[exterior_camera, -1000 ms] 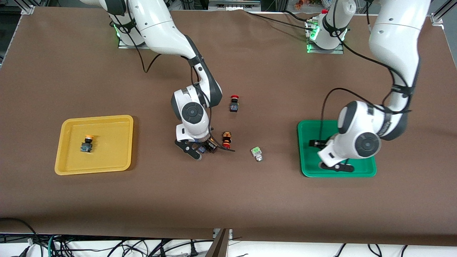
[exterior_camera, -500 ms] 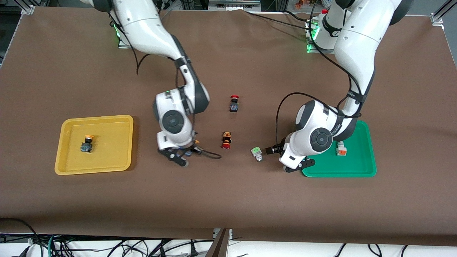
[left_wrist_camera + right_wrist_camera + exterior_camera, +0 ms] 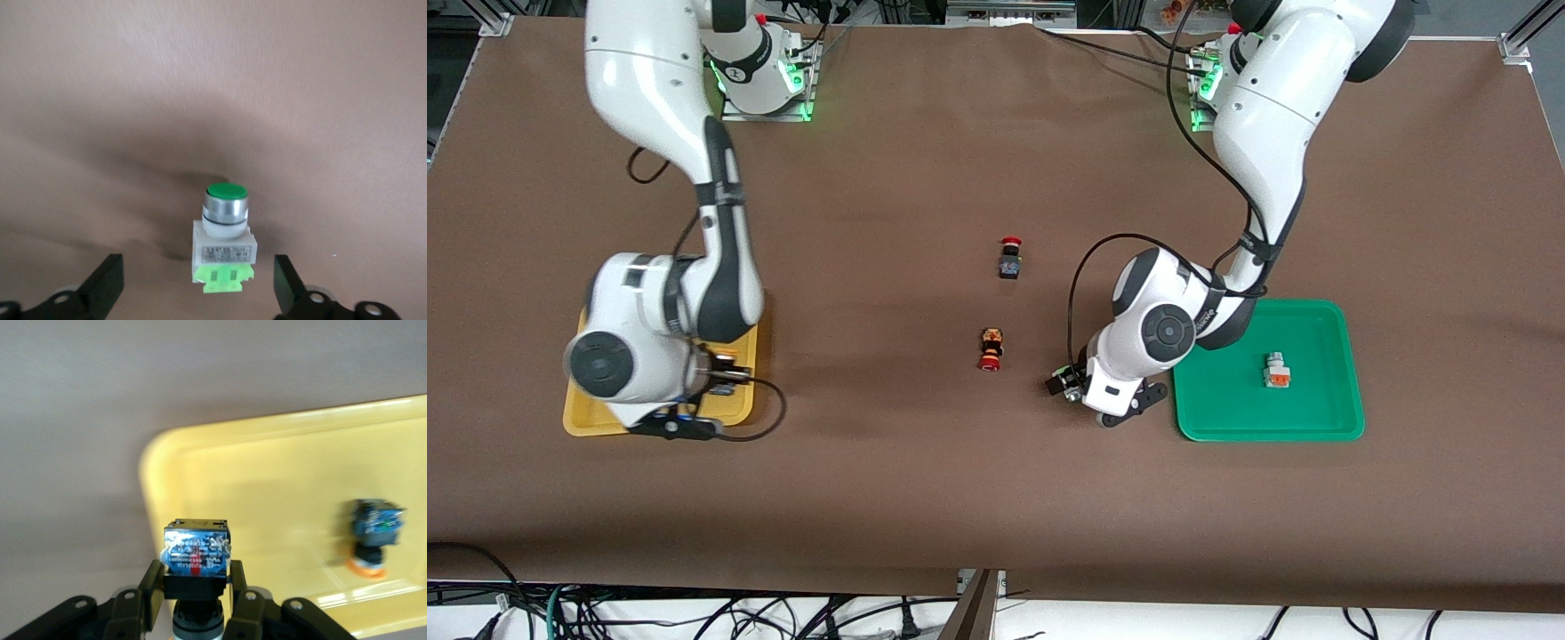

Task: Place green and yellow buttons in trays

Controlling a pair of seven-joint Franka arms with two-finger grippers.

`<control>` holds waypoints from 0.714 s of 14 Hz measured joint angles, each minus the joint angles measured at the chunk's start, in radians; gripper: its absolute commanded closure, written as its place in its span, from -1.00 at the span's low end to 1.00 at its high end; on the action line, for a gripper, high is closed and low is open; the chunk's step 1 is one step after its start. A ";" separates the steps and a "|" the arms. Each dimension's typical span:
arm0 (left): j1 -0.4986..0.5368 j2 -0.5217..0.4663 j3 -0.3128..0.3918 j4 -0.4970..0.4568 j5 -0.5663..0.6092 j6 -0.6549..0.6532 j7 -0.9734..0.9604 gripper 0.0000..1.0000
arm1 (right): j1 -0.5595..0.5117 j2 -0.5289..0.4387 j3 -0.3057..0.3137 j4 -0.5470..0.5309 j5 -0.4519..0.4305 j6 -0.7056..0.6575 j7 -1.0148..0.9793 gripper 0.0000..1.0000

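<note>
Brown bench (image 3: pixel 925 480) carrying everything, both arms working at once. Nearest, right end effector (image 3: pixel 197 587) hanging over the yellow tray (image 3: pixel 743 307) at its corner, clamped tight on a yellow button (image 3: pixel 196 550) with blue base up, cap down, ready to drop beside the yellow button already lying in the tray (image 3: pixel 373 537). Farther toward the green tray (image 3: pixel 1316 418), left end effector (image 3: pixel 200 290) standing wide open, straddling the green button (image 3: pixel 225 237) on the bench, its long axis running straight out between the fingers, nothing gripped yet; orange-faced button (image 3: pixel 1277 371) lying in the green tray.
</note>
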 measured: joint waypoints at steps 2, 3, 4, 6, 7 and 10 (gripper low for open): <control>-0.005 0.010 0.000 0.001 0.000 0.006 -0.003 0.17 | -0.042 0.000 -0.001 -0.042 0.000 0.012 -0.103 1.00; -0.004 0.012 0.000 0.001 0.000 0.006 -0.003 0.39 | -0.050 -0.002 -0.001 -0.070 0.000 0.035 -0.135 1.00; -0.005 0.013 0.000 0.001 0.000 0.007 -0.003 0.79 | -0.050 -0.007 -0.001 -0.104 0.000 0.074 -0.160 1.00; -0.007 0.013 0.000 0.003 0.001 0.007 0.003 1.00 | -0.046 -0.019 0.001 -0.173 0.000 0.160 -0.205 1.00; -0.008 0.013 0.000 0.004 0.007 0.007 0.021 1.00 | -0.044 -0.026 0.002 -0.202 0.000 0.187 -0.221 0.71; -0.004 0.013 0.010 0.007 0.019 0.007 0.097 1.00 | -0.041 -0.043 0.003 -0.238 0.001 0.209 -0.240 -1.00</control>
